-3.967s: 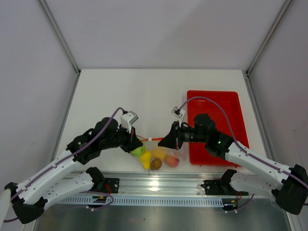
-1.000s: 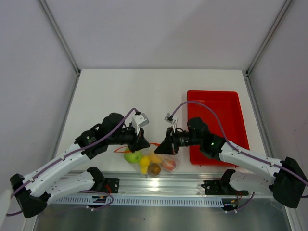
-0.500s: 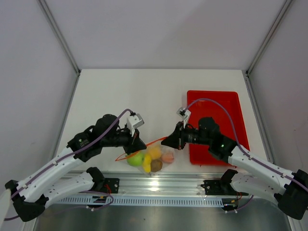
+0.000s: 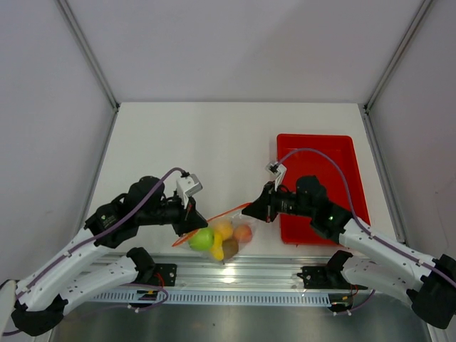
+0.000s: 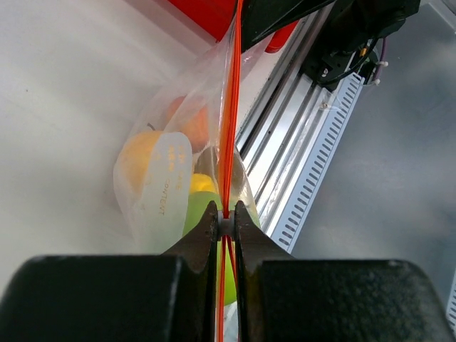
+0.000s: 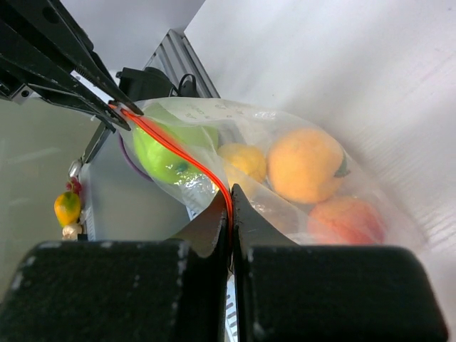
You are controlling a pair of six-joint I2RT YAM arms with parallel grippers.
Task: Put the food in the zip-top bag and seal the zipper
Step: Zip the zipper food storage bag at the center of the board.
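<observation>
Orange-red and pulled into a straight line, the zipper (image 4: 221, 215) spans the gap between the two arms in the lower middle of the overhead view. The left gripper (image 5: 223, 226) is pressed together on the strip some way in from one end. The right gripper (image 6: 229, 210) pinches it too, at the opposite end. Below the strip hangs the clear zip-top bag (image 4: 229, 235) with the food (image 6: 306, 164) already inside: a green apple (image 4: 201, 239), a yellow piece, an orange one, a pink one and a brownish one.

The main risk, as I judge it, is the seal. The wrist views do not show whether the two halves of the strip are mated along the whole length. An unpressed stretch would leave the mouth open. Too much tension between the arms could pull the thin strip out of one pinch. The loaded bag would then swing from one end and might spill. It also hangs close to the near edge of the desk (image 4: 214, 142), just above the metal rail (image 4: 235, 269), so a dropped bag could roll off.

The red tray (image 4: 320, 153) lies right of centre, beside the right arm and apart from the bag. Nothing stands between the grippers along the strip.
</observation>
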